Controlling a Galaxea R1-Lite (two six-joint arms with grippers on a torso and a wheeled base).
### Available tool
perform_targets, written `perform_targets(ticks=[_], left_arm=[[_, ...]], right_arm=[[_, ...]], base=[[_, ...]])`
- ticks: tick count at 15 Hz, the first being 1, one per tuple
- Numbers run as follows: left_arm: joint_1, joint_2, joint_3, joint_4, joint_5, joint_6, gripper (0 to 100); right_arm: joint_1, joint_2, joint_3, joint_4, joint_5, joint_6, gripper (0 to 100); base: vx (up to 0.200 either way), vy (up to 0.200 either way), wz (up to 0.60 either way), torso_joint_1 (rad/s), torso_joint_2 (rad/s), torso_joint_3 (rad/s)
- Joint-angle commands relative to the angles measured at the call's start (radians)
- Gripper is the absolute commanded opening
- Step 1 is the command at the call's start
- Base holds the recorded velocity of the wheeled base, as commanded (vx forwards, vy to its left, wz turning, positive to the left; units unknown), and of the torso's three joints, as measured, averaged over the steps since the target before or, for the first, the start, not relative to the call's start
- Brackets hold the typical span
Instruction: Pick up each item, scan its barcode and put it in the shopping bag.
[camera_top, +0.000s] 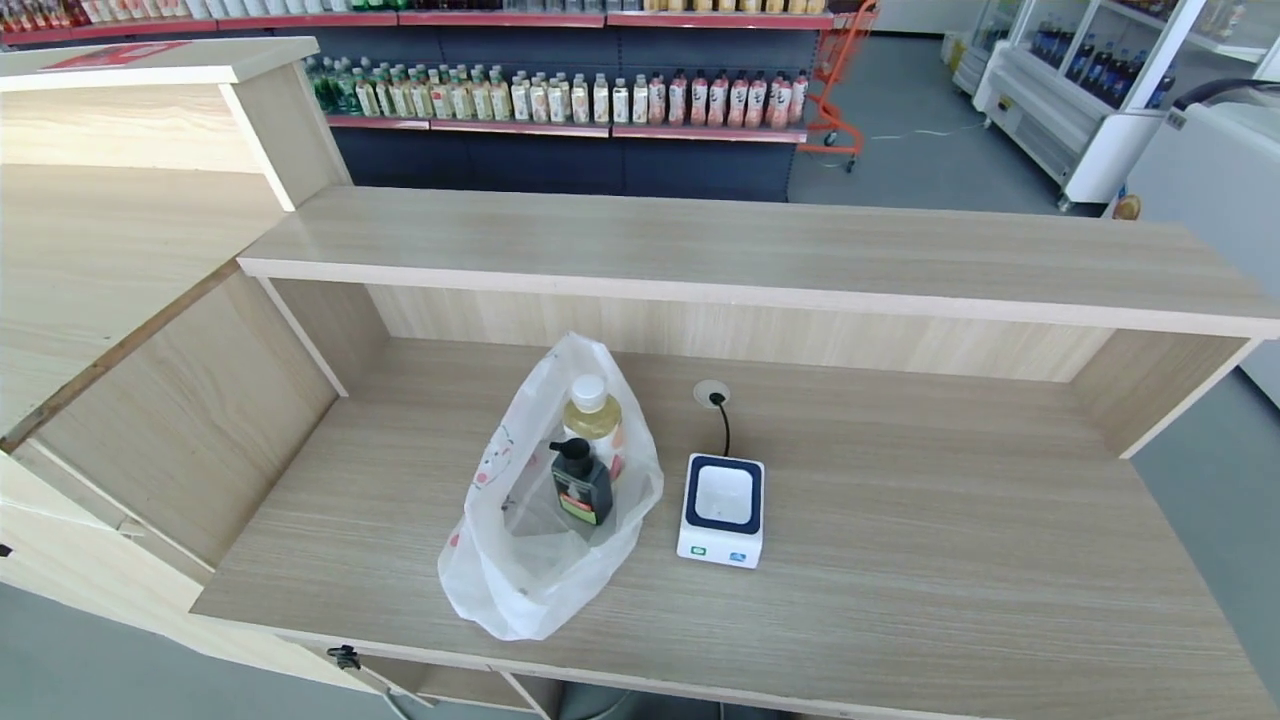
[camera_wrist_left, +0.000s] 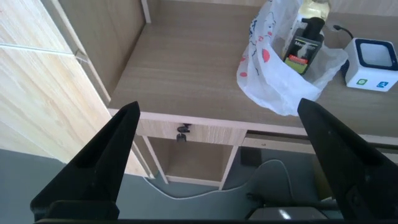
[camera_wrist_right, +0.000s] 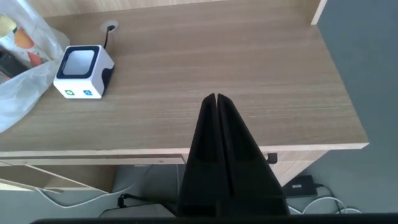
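On the bench (camera_top: 900, 560), a little toward 9 o'clock of centre: shopping bag (camera_top: 520, 575) of thin white plastic, slumped, mouth gaping up and toward 6 o'clock. Inside, a yellow bottle (camera_top: 592, 418) with a white cap and, at its 6 o'clock, a dark pump bottle (camera_top: 581, 487) with a red-and-green label, both roughly upright. Lower part of the yellow bottle hidden behind the pump bottle; bases of both veiled by the bag's film. Red print on the bag, too crumpled to make out.

Just beside the bag at 3 o'clock, apart by a narrow strip of bench: white box scanner (camera_top: 721, 508), dark-framed window facing up. Black cable (camera_top: 724, 428) from its 12 o'clock side to a round grommet (camera_top: 711, 392).

Off the bench's near edge, toward 7 o'clock of the bag: left end effector (camera_wrist_left: 219, 112), released, fingers (camera_wrist_left: 106, 162) spread wide, nothing between them. From that wrist, yellow bottle and scanner cut off at the frame edge; added there, a small dark latch (camera_wrist_left: 182, 132) under the bench front and a pale cord (camera_wrist_left: 205, 190) on the floor.

By the near edge, toward 5 o'clock of the scanner: right end effector (camera_wrist_right: 216, 98), clenched tight on nothing.

Far off at 12 o'clock: shelves (camera_top: 560, 97) of bottles.
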Motion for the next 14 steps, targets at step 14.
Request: perform_targets(ticks=[14], left_arm=[[0.000, -0.007, 0.000, -0.001, 0.000, -0.004, 100]], right_arm=[[-0.002, 0.004, 0.000, 0.000, 0.000, -0.001, 0]], base=[[0.029, 0.000, 0.00, 0.001, 0.00, 0.001]])
